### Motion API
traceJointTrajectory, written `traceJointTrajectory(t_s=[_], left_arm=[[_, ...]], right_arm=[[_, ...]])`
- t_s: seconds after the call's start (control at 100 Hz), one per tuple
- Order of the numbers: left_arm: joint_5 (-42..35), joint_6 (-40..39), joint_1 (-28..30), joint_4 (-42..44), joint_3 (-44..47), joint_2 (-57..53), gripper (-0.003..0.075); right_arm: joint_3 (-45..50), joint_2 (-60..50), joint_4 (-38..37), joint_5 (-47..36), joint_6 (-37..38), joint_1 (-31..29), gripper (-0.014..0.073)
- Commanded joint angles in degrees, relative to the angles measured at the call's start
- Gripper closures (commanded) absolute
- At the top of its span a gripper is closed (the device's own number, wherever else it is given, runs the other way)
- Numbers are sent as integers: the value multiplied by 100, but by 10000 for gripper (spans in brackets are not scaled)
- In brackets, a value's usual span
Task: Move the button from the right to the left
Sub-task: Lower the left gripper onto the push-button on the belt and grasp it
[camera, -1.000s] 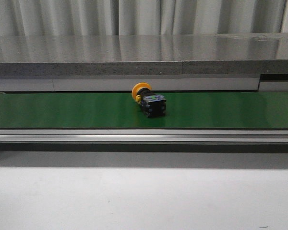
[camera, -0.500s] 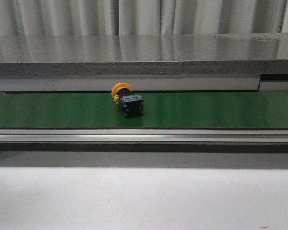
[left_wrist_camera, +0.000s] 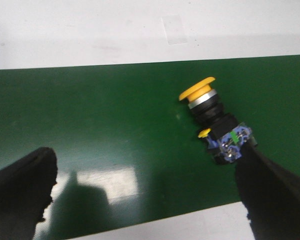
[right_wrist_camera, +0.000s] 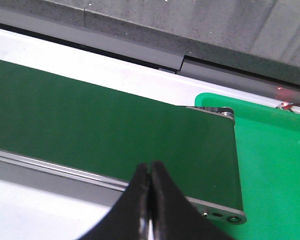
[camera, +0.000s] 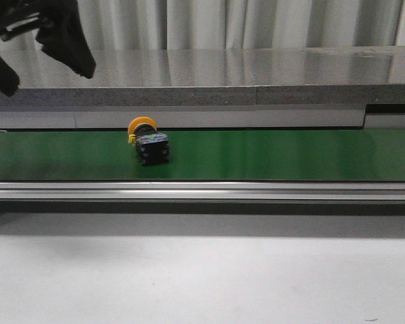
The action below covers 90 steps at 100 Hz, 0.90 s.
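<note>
Button (camera: 147,140) carried further left on belt (camera: 290,154), left tool (camera: 34,40) spread — seemingly overhead

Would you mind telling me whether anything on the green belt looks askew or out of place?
The button lies tipped on its side on the green belt, its yellow cap facing sideways, not up. Nothing looks spilled or broken.
</note>
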Motion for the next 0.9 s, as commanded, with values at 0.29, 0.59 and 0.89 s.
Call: traceJointTrajectory(t_s=[0.29, 0.59, 0.89], left_arm=[[-490, -230, -244, -97, -514, 588, 55], [-576, -234, -244, -87, -514, 871, 55], [-628, -234, -244, 92, -514, 946, 67]], right_arm=[[-162, 2, 94, -379, -4, -1, 662], [-162, 2, 94, -379, -4, -1, 662], [-162, 2, 94, -379, -4, -1, 662]])
